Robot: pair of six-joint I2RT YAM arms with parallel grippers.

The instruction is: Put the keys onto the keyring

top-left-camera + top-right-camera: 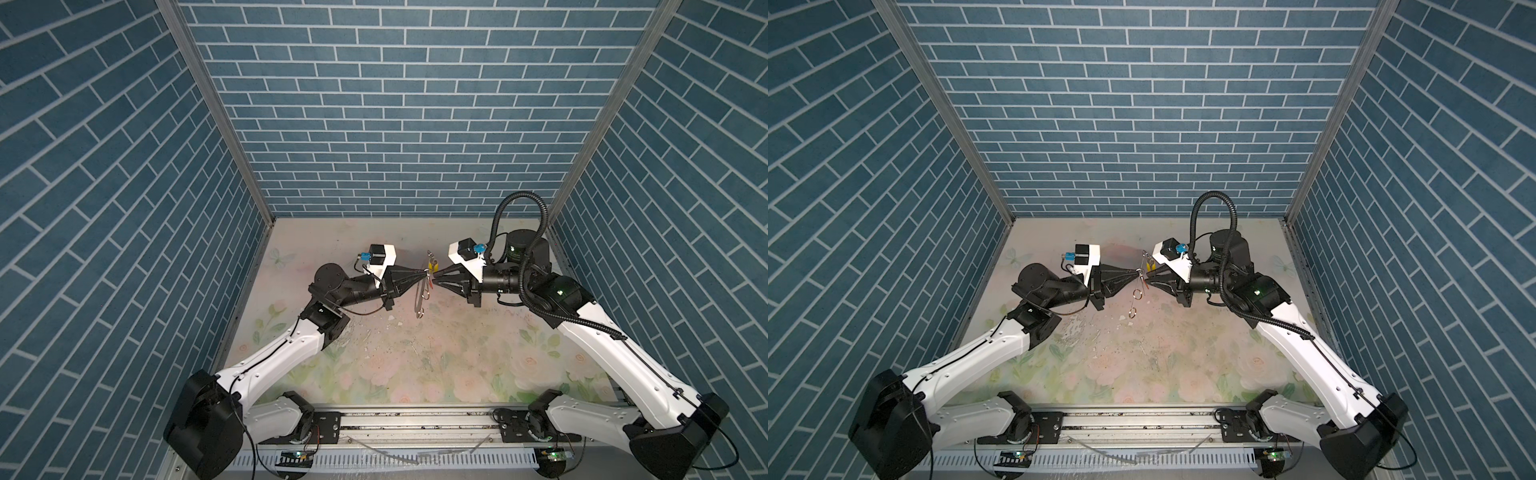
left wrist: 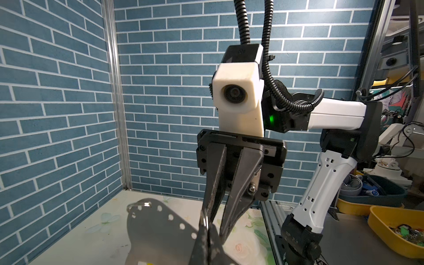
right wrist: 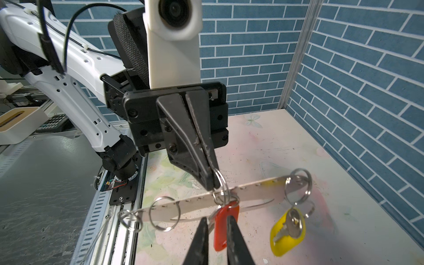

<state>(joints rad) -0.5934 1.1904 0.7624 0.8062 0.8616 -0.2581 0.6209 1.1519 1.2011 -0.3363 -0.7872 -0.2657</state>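
Blue brick-print walls (image 1: 407,124) close in my counter (image 1: 457,365) on three sides, joined at the back corners by metal posts (image 1: 216,112). The counter's floral sheet has a pale butterfly (image 1: 279,257) printed near the back left and is scuffed and flecked with white chips (image 1: 392,322) about the middle. Along the near edge run a metal rail (image 1: 415,419) and a slotted cable duct (image 1: 374,459); outside the cell, the left wrist view shows a yellow tray (image 2: 380,227) of small bits near a dark bin (image 2: 390,190), and the right wrist view shows a white box (image 3: 16,133) beside a dark keypad (image 3: 54,122).
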